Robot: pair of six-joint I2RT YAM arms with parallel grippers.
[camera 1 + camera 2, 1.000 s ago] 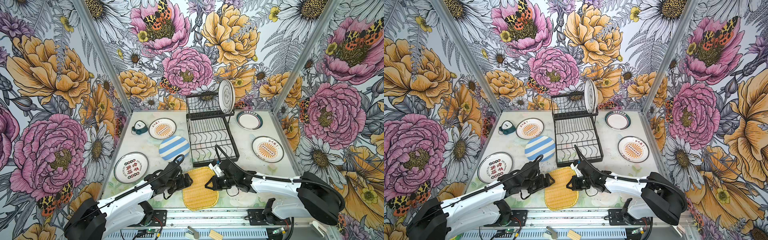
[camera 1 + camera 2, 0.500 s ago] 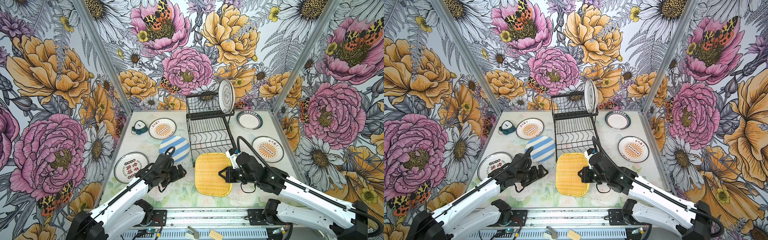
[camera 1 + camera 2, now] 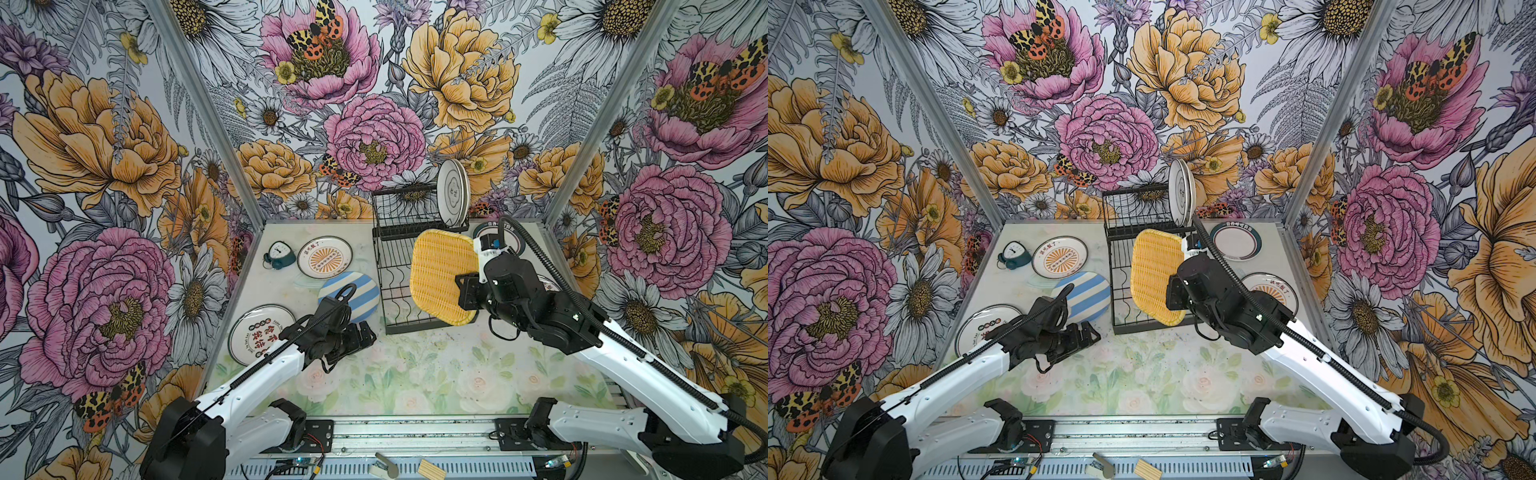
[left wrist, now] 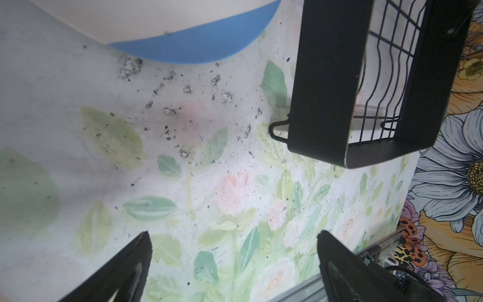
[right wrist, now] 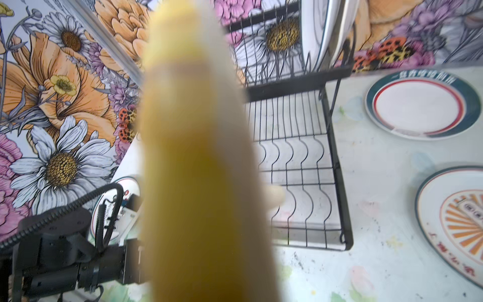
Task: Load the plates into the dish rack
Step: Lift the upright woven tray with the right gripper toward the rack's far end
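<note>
Yellow woven-look plate (image 3: pixel 440 274), pinched at its edge in the closed right jaws, held steeply tilted over the lower tray of the black wire dish rack (image 3: pixel 399 232); left jaws wide and empty, low over the worktop (image 3: pixel 415 374) beside the striped plate (image 3: pixel 357 286).
</note>
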